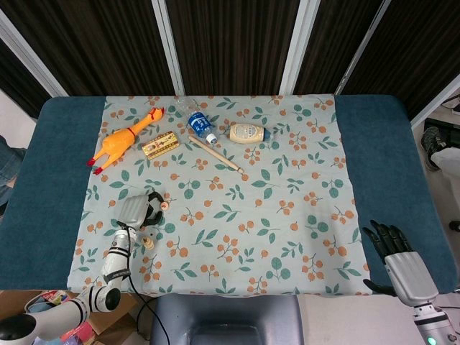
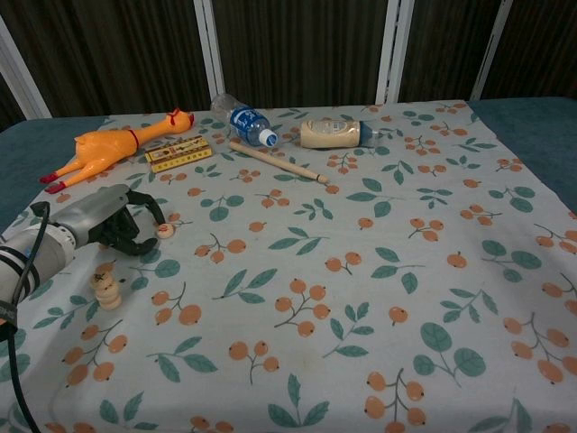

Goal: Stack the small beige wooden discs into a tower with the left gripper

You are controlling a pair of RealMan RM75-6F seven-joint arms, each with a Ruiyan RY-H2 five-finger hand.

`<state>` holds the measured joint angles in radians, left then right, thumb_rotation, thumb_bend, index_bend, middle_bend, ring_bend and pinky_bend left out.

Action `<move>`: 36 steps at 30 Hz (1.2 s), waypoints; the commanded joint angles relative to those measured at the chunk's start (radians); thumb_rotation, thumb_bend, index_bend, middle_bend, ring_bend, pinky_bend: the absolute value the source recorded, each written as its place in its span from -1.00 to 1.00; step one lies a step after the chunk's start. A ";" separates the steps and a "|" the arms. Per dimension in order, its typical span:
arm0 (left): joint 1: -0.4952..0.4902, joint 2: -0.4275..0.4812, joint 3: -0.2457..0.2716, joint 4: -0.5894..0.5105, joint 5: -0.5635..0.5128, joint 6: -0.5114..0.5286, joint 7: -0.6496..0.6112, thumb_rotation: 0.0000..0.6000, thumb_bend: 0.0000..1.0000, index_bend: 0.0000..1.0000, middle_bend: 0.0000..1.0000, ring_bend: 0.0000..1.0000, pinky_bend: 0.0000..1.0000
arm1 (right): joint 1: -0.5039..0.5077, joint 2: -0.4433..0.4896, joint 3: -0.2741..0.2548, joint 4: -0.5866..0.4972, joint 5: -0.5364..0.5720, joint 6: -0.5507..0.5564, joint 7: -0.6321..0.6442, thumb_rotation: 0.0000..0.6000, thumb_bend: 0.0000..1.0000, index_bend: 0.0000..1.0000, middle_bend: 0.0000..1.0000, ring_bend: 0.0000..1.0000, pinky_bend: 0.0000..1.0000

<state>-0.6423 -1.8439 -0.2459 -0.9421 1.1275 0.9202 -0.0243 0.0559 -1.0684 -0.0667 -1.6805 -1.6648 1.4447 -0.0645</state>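
Chest view: left hand (image 2: 129, 225) at loose disc (image 2: 165, 231)

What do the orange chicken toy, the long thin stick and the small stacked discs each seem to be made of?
Orange chicken toy: probably rubber or soft plastic; smooth, evenly coloured moulded skin.
Long thin stick: apparently bare wood; pale tan, matt.
Small stacked beige discs: apparently unpainted wood; the same pale matt tone, though too small to show grain.

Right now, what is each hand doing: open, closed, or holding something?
Left hand: open, fingers curved around the loose disc, not clearly gripping it.
Right hand: open, fingers spread, holding nothing.
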 commanded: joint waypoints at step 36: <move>0.024 0.037 -0.001 -0.110 0.047 0.059 -0.024 1.00 -0.19 0.03 1.00 1.00 1.00 | -0.002 0.000 0.001 0.002 -0.004 0.008 0.005 1.00 -0.65 -1.00 -1.00 -1.00 -0.95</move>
<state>-0.6285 -1.8284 -0.2495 -1.0166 1.1588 0.9611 -0.0343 0.0536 -1.0688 -0.0654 -1.6781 -1.6689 1.4530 -0.0594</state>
